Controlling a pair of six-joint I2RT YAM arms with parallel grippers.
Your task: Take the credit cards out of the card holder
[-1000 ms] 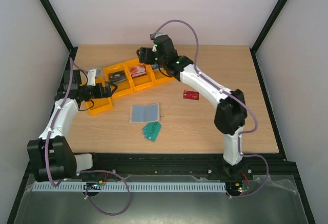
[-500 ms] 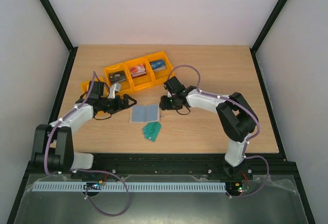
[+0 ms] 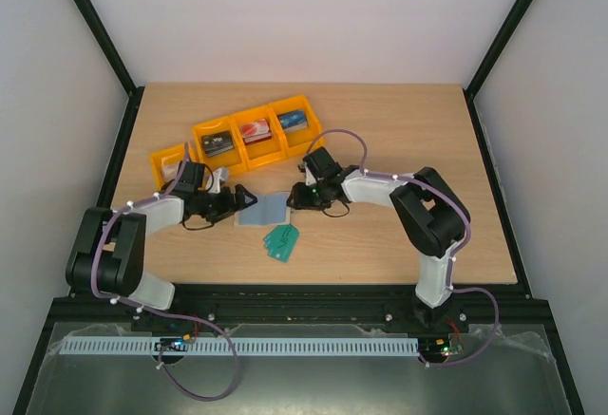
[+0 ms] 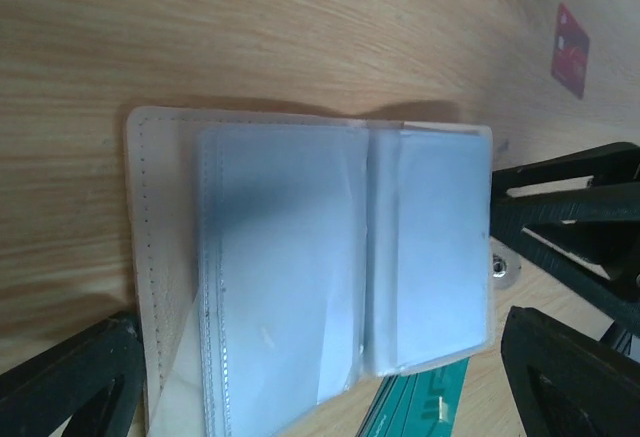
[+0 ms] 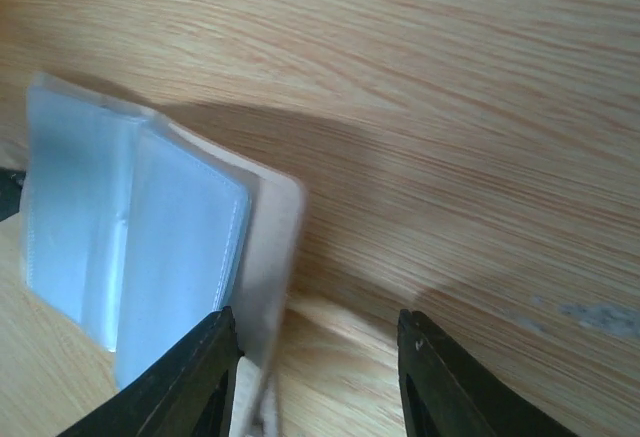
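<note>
Both arms have closed in over the table [image 3: 427,149] on the holder [image 3: 266,209], lying open mid-table. At its left edge the left gripper [image 3: 239,202] gapes wide; at its right, the right gripper [image 3: 293,198] stands half-open, empty. A red card [image 4: 571,49] lies apart

Soft, even light fills the top view: the table [image 3: 408,149] is bright right out to its edges, with only faint shadows under the arms and no glare. In the left wrist view, the card holder [image 4: 300,257] has a dull sheen on its clear pockets and looks slightly soft, and the fingers [image 4: 75,382] in the lower corners are dark and out of focus. The right wrist view is blurrier: the holder's pale edge smears, a broad grey shadow crosses the wood, and the fingers [image 5: 445,382] are near-black silhouettes.
</note>
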